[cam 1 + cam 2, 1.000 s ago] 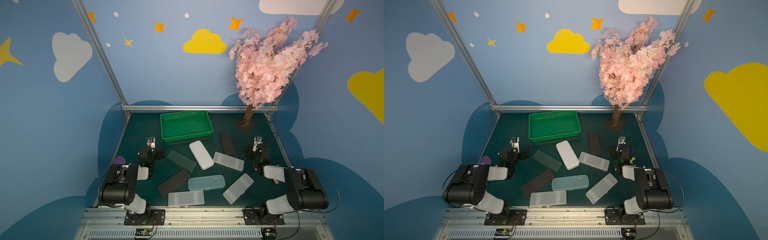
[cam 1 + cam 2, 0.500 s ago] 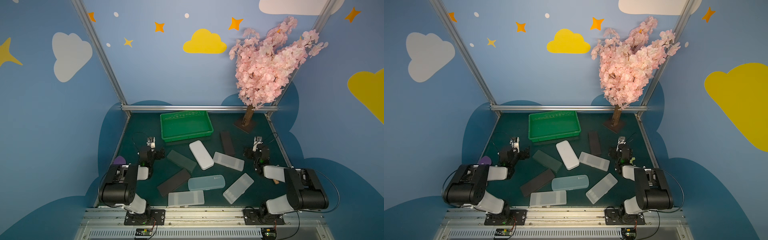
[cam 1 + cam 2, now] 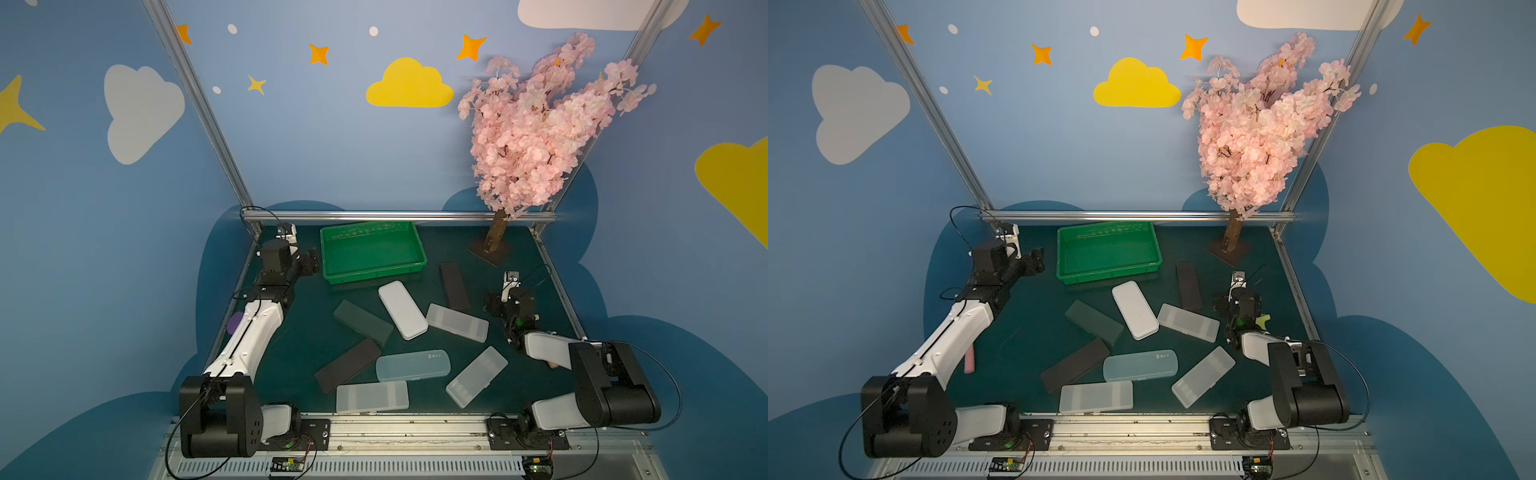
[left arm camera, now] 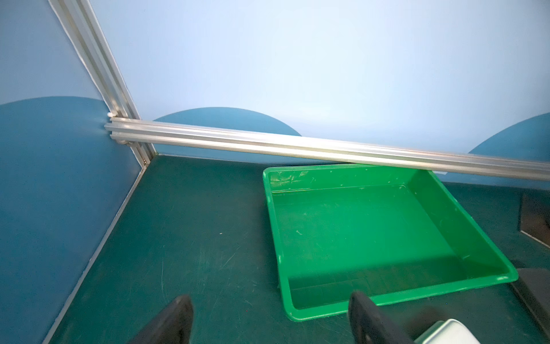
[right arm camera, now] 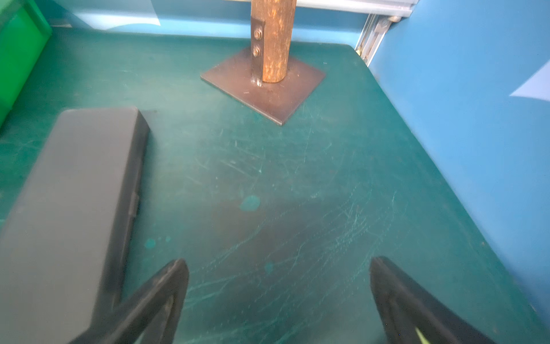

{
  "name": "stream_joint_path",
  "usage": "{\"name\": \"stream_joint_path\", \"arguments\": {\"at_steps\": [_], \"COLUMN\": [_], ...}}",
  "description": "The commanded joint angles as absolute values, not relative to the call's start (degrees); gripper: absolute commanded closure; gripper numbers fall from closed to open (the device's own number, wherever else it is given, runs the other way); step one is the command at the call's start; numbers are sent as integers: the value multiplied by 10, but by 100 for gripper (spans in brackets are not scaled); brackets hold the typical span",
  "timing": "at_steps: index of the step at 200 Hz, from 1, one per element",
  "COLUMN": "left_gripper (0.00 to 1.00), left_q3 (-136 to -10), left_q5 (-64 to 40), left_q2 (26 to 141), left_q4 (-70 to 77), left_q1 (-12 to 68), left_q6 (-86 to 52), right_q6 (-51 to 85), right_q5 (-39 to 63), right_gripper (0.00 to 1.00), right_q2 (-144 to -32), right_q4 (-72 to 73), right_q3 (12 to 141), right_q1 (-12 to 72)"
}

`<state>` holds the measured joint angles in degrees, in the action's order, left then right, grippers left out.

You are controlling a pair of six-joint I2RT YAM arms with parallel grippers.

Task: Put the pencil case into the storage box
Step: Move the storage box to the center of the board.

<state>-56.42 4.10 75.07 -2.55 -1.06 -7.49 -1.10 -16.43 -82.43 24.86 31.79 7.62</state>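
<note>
Left gripper (image 3: 311,264): black jaws spread, nothing between them, just beside the box's left wall.
Storage box (image 3: 376,275): glossy green plastic, shallow rectangle, rolled rim, at the back of the counter (image 3: 311,345).
White pencil case (image 3: 402,309): smooth, round-cornered, flat near the box's front.
Black pencil case (image 3: 454,286): matte slab, lying flat.
Right gripper (image 3: 493,303): jaws wide, holding nothing, beside the black case.

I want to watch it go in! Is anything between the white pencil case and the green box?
Nothing visible is. The white pencil case lies just in front of the storage box, only bare mat between them. The box is empty; the left gripper is beside it.
</note>
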Motion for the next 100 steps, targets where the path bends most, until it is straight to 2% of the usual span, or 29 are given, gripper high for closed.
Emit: {"name": "stream_joint_path", "arguments": {"at_steps": [1,25,38,57,80,100], "left_gripper": [19,27,27,25,23,22], "left_q3": [-584,-617,-640,-688,-771,-820], "left_q5": [52,39,44,48,19,2], "left_q2": [785,834,863,912,985,1040], "left_q4": [-147,-147,-149,-174,-231,-247], "left_q1": [-9,-5,-1,-1,1,7], "left_q6": [-118,-116,-123,-163,-191,-202], "right_q6": [-29,-76,-54,4,44,69], "right_q5": [-128,-109,-146,-145,-82,-26], "right_gripper": [1,1,1,1,1,1], "right_q2": [-782,-804,-819,-839,-867,-877], "right_q4": [53,-19,-80,-156,-272,-314], "right_q3": [478,585,645,711,783,802], "right_q1": [73,94,116,138,156,173]}}
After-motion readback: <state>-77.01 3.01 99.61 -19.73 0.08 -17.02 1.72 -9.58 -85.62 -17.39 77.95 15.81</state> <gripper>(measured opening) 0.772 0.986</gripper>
